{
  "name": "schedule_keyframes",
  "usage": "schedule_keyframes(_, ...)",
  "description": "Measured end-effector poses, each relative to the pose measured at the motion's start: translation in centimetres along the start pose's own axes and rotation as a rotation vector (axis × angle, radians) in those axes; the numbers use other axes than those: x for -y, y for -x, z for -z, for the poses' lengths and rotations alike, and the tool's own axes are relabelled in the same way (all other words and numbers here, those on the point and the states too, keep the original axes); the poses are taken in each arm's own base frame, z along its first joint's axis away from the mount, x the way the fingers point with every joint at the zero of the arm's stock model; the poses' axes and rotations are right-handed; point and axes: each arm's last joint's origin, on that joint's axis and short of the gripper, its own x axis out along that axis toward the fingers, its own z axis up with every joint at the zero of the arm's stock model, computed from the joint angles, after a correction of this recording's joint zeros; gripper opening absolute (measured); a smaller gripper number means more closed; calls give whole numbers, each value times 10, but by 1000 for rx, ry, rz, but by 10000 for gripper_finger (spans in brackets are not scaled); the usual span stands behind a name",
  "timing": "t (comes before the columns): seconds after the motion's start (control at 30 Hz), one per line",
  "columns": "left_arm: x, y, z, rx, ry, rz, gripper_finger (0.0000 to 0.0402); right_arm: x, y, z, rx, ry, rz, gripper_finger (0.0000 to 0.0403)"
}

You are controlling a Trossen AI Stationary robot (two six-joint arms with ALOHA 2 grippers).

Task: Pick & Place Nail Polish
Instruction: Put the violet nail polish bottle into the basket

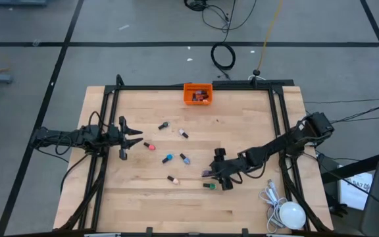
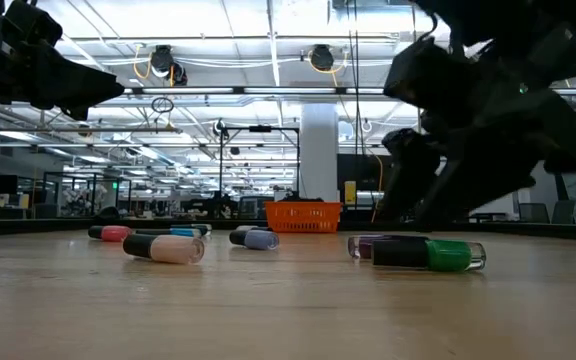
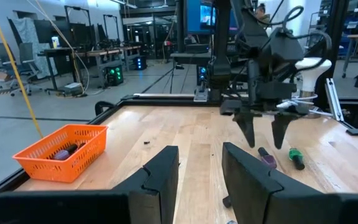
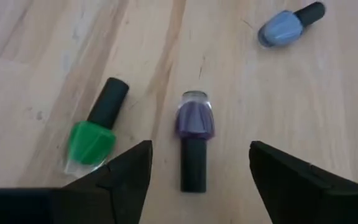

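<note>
Several nail polish bottles lie on their sides on the wooden table. A purple one [image 4: 194,124] lies beside a green one [image 4: 95,138], with a lavender one [image 4: 284,25] farther off. Others in the high view are peach [image 1: 172,179], blue [image 1: 168,158], red [image 1: 150,146] and dark [image 1: 164,125]. My right gripper [image 4: 197,171] is open and hovers just above the purple bottle, one finger on either side of its dark cap, touching nothing; it also shows in the high view [image 1: 219,169]. My left gripper [image 1: 129,135] is open and empty at the table's left.
An orange bin [image 1: 198,94] holding a few bottles stands at the middle of the far edge. A white round object with a coiled cable [image 1: 287,212] lies at the near right corner. Black frame rails [image 1: 104,118] run along the table's left, right and far sides.
</note>
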Motion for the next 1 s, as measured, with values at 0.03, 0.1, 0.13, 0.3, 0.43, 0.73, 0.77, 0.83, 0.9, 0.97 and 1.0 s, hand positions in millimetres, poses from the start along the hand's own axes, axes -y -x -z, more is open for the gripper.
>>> schedule_keyframes(0.03, 0, 0, 0, 1, 0, 0, 124, -1, -2, 1, -1, 0, -9, 257)
schedule_keyframes(0.1, 0, 0, 0, 0, 0, 0, 124, -2, -6, 0, 16, -3, -31, 254)
schedule_keyframes(0.13, 0, 0, 0, 1, 0, 0, 124, -3, -8, 0, 19, -5, -49, 252)
schedule_keyframes(0.3, 0, 0, 0, 0, 0, 0, 124, 3, -10, 2, 1, -19, -72, 233)
schedule_keyframes(0.43, 0, 0, 0, 0, 0, 0, 124, 11, -11, 4, -31, -13, -56, 215)
schedule_keyframes(0.73, 0, 0, 0, 0, 0, 0, 124, 22, -18, 10, -76, -47, -122, 186)
schedule_keyframes(0.77, 0, 0, 0, 1, 0, 0, 124, 22, -21, 10, -78, -49, -130, 182)
schedule_keyframes(0.83, 0, 0, 0, 1, 0, 0, 124, 22, -26, 13, -82, -50, -145, 174)
schedule_keyframes(0.9, 0, 0, 0, 1, 0, 0, 124, 21, -29, 14, -89, -49, -143, 165)
schedule_keyframes(0.97, 0, 0, 0, 1, 0, 0, 124, 21, -30, 15, -91, -45, -143, 156)
schedule_keyframes(1.0, 0, 0, 0, 0, 0, 0, 124, 21, -30, 15, -92, -41, -141, 150)
